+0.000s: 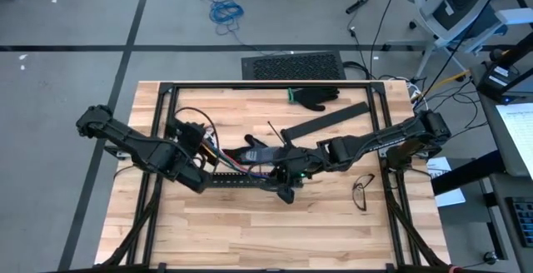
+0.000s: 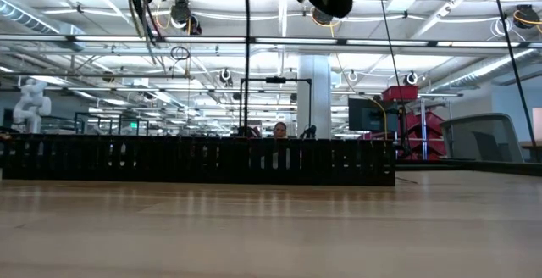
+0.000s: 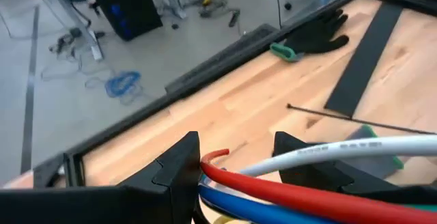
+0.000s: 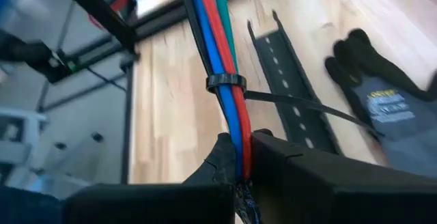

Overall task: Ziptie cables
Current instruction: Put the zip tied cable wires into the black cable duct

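Observation:
The cables (image 1: 239, 166) are a bundle of white, red, blue, green and dark wires, strung between my two grippers above the middle of the table. My left gripper (image 1: 202, 163) (image 3: 235, 157) is part open around their left stretch. My right gripper (image 1: 287, 177) (image 4: 243, 150) is shut on their right stretch. A black zip tie (image 4: 225, 82) is looped round the bundle (image 4: 217, 39) just beyond the right fingers, its thin tail (image 4: 307, 104) sticking out sideways. In the low view only parts of the arms show, at the top edge. My left gripper is part open, with the cables between its two fingers (image 3: 179, 173), which lie across them. The white, red (image 3: 273, 186) and blue wires pass through the gap. The bundle is lifted clear of the table. My right gripper pinches the bundle between its two fingers (image 4: 224, 157). The hold is on the red and blue wires (image 4: 239, 125), a short way from the zip tie loop. The fingers lie across the bundle, which runs fairly straight away from them, clear of the table.
A long black slotted channel (image 1: 241, 181) (image 2: 195, 161) (image 4: 287, 67) lies on the table under the cables. A flat black strip (image 1: 325, 119), a black glove (image 1: 316, 96) (image 3: 317, 36) and a pair of glasses (image 1: 362, 191) lie to the right. A black frame (image 1: 266, 86) edges the table.

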Controlling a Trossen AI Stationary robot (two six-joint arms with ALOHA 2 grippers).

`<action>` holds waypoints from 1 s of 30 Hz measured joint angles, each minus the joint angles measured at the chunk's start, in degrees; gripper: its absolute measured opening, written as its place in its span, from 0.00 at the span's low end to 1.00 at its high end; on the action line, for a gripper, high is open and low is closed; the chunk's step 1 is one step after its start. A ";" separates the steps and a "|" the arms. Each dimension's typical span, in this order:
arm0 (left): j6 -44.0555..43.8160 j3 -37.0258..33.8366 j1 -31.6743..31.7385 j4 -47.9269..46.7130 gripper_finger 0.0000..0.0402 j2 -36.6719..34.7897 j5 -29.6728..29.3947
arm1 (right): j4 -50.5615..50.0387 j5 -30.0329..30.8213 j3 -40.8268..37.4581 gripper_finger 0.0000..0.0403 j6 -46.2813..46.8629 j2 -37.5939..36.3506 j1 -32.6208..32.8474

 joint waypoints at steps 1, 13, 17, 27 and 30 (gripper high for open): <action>-0.65 -0.07 -0.18 0.05 0.45 0.60 0.81 | -1.16 -0.24 0.00 0.03 -1.05 -0.07 -0.05; -7.19 -4.59 -2.89 0.54 0.36 11.36 9.92 | -11.13 -0.20 -0.06 0.03 -6.39 -0.05 -0.47; -7.20 -7.81 -2.84 0.23 0.36 13.52 12.03 | -12.50 2.52 -0.07 0.03 -6.42 -0.05 -1.34; -10.04 -17.64 -2.86 0.56 0.36 13.69 20.11 | -12.96 3.11 -0.07 0.03 -6.36 2.24 -3.88; -10.05 -19.10 -2.84 0.60 0.36 13.71 21.26 | -13.39 2.88 -0.07 0.03 -5.77 4.31 -3.72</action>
